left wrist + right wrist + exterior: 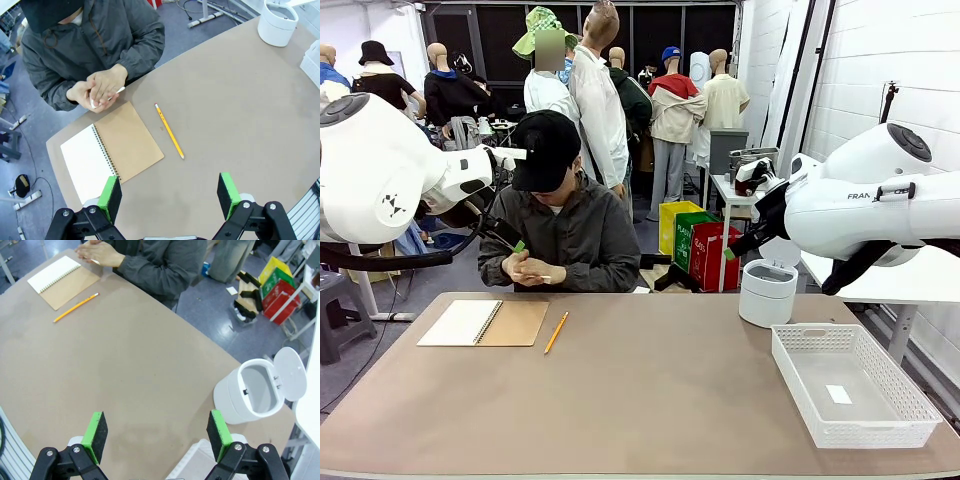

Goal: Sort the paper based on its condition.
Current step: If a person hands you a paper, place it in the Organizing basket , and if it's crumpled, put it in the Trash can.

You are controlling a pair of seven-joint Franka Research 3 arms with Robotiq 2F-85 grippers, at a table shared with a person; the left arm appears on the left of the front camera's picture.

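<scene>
Brown table point(640, 400) across the lower frame, carrying a white mesh basket point(855, 385) at lower right, a white bin point(767, 295) just behind it, a notepad point(483, 323) and a pencil point(556, 332) left of centre. Left gripper point(170, 192) and right gripper point(157, 432), each at the bottom of its wrist view above the table: jaws wide apart, holding nothing. Paper point(93, 104): small white piece pressed between the person's hands point(102, 86), upper left of the left wrist view; likely feather-light, limp, easily creased or torn, best pinched by a free edge.
</scene>
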